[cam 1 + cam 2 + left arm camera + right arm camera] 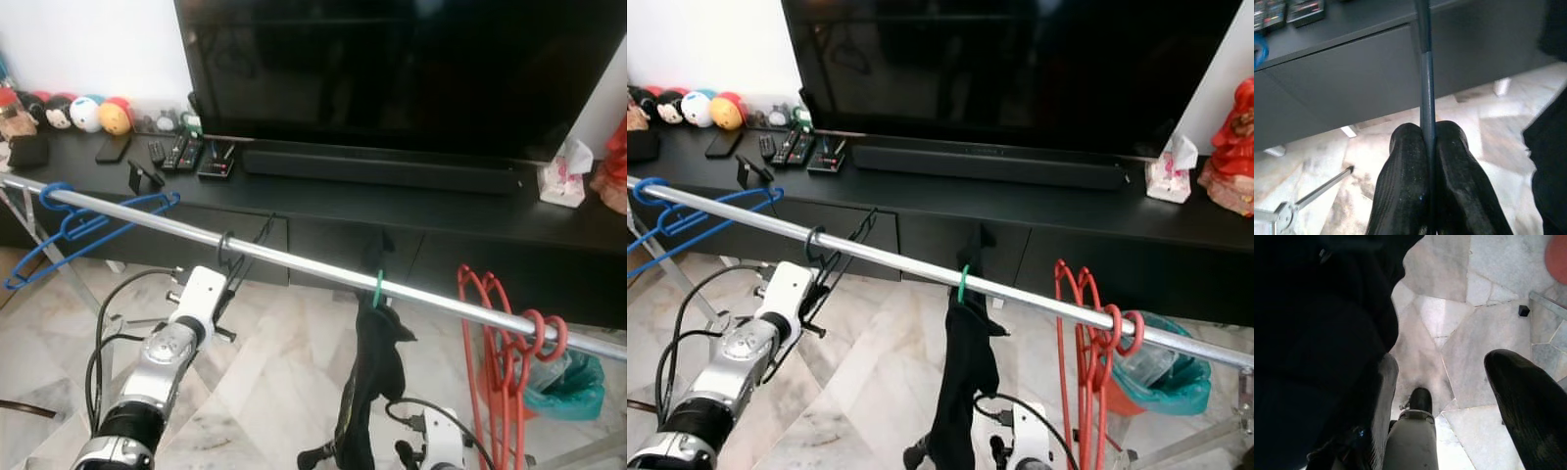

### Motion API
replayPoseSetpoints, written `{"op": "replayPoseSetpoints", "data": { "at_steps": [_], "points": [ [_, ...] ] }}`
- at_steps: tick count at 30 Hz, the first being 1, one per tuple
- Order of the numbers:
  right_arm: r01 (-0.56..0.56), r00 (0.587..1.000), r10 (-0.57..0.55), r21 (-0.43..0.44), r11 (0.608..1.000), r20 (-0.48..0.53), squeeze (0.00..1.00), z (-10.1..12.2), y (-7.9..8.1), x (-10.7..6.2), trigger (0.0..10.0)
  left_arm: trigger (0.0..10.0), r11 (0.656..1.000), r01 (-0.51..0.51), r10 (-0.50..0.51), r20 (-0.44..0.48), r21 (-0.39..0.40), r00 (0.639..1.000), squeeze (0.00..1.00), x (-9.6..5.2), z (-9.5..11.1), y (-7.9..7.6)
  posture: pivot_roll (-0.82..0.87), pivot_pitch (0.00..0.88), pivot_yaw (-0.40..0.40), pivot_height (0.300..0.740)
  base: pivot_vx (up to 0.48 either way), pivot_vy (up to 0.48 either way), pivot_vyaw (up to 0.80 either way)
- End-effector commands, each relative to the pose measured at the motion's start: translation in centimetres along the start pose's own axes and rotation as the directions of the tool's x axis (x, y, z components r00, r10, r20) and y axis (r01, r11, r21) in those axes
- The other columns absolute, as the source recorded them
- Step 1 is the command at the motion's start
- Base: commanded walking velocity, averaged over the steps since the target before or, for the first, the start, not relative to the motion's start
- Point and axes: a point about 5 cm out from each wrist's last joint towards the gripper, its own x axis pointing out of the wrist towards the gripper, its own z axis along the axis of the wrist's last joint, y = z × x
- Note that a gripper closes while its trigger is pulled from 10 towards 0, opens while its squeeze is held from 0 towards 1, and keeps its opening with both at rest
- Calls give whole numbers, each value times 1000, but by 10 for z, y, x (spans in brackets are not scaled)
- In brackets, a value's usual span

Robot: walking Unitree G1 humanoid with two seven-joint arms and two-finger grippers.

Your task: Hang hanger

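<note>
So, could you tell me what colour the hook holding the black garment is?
Green hook, clearest in the left eye view.

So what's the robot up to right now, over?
Left gripper shut on black hanger, hook over the rail. Right gripper open, low beside hanging black garment. Blue hanger and red hangers flank the spot.

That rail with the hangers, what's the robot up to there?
It is hanging a dark hanger on the metal rail. The left gripper is shut on the hanger's thin bar, and its hook is over the rail. The right gripper is open, low beside a black garment.
</note>
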Motion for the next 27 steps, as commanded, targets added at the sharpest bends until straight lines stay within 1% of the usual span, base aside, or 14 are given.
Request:
{"op": "replayPoseSetpoints", "data": {
  "at_steps": [1, 2, 4, 6, 11, 12, 15, 17, 19, 20, 22, 27],
  "points": [
    [3, 1000, -3, 3, 1000, -7, 0, -1, -1, 0, 10000, 10000, 996, 93, -92, -101, 7, 991, 0, -12, -14, -8, 8, 0, -6, 740, 0, 0, 0],
    [3, 1000, -3, 3, 1000, -7, 0, -1, -1, 0, 10000, 10000, 996, 93, -92, -101, 7, 991, 0, -12, -14, -8, 8, 0, -6, 740, 0, 0, 0],
    [4, 1000, -4, 2, 1000, -6, 0, -1, -1, 0, 10000, 10000, 989, 146, -143, -112, 24, 983, 0, -19, -9, -11, 15, 0, -6, 740, 0, 0, 0],
    [4, 1000, -4, 1, 1000, -6, 0, -1, 0, 0, 10000, 10000, 987, 158, -154, -113, 29, 982, 0, -21, -7, -11, 16, 0, -6, 740, 0, 0, 0],
    [13, 1000, -13, 4, 1000, -2, 0, -1, -1, 0, 10000, 10000, 973, 228, -224, -122, 27, 967, 0, -31, 8, -14, 17, 0, -5, 740, 0, 0, 0],
    [13, 1000, -13, 4, 1000, -2, 0, -1, -1, 0, 10000, 10000, 973, 228, -224, -122, 27, 967, 0, -31, 8, -14, 17, 0, -5, 740, 0, 0, 0],
    [20, 1000, -20, 11, 1000, -2, 0, -1, -1, 0, 10000, 10000, 972, 237, -233, -149, 6, 961, 0, -37, 11, -14, 18, 0, -3, 740, 0, 0, 0],
    [22, 1000, -22, 12, 1000, -3, 0, -2, -1, 0, 10000, 10000, 968, 249, -242, -188, 15, 952, 0, -44, 10, -13, 18, 0, -3, 740, 0, 0, 0],
    [22, 1000, -22, 12, 1000, -4, 0, -2, -1, 0, 10000, 10000, 970, 243, -236, -200, 10, 951, 0, -47, 9, -13, 18, 0, -3, 740, 0, 0, 0],
    [24, 1000, -24, 15, 1000, -4, 0, -2, -1, 0, 10000, 10000, 968, 251, -247, -212, -11, 945, 0, -51, 6, -15, 18, 0, -3, 740, 0, 0, 0],
    [25, 1000, -25, 16, 1000, -5, 0, -2, -1, 0, 10000, 10000, 965, 261, -259, -227, -18, 939, 0, -56, 3, -17, 22, 0, -2, 740, 0, 0, 0],
    [26, 1000, -26, 18, 1000, -4, 0, -1, -2, 0, 10000, 10000, 968, 249, -247, -294, -29, 923, 0, -65, -13, -20, 25, 0, -4, 740, 0, 0, 0]
  ]
}}
